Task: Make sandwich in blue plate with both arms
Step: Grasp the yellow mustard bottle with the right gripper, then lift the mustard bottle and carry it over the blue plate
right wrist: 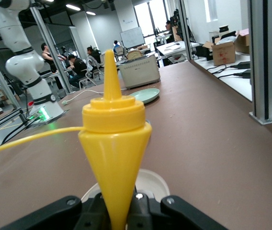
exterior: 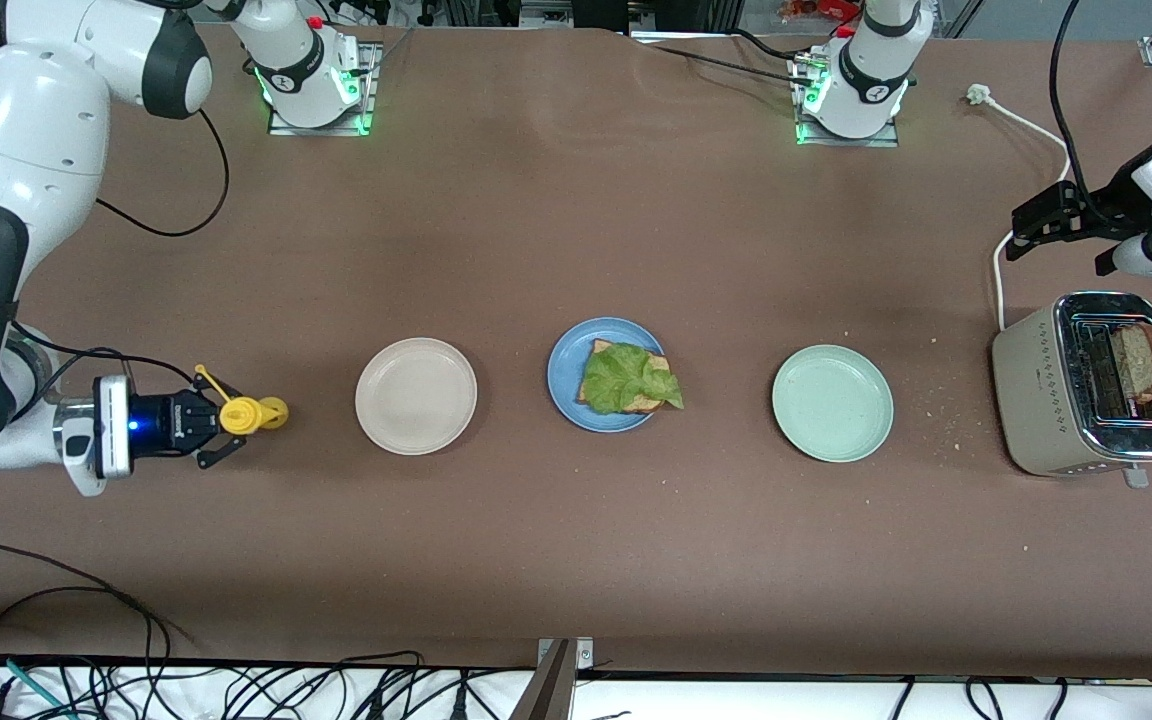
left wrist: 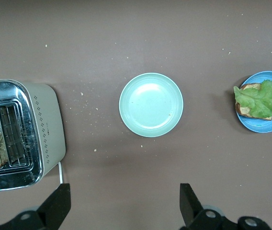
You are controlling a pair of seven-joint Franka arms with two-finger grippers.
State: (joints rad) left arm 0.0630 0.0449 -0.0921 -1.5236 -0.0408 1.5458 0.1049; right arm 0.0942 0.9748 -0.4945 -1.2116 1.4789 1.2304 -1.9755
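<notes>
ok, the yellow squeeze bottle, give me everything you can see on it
The yellow plastic squeeze bottle has a tapered body, a ribbed collar and a pointed nozzle, with a thin yellow tether trailing off it. The right arm's black two-finger pincer is shut on its body at the right arm's end of the brown table, beside the round beige plate. Whether it rests on the table is unclear.

Count of things at the table (exterior: 556, 220)

Three round plates: one blue plate (exterior: 566, 385), one beige plate (exterior: 416, 396), one pale green plate (exterior: 833, 403). One bread slice (exterior: 644, 402) with one lettuce leaf (exterior: 626, 378) on it, and one more slice (exterior: 1136, 362) in the single toaster (exterior: 1036, 400). One yellow squeeze bottle (exterior: 248, 414). Two robot arms, each with one hand: right hand (exterior: 214, 420), left hand (left wrist: 125, 206).
</notes>
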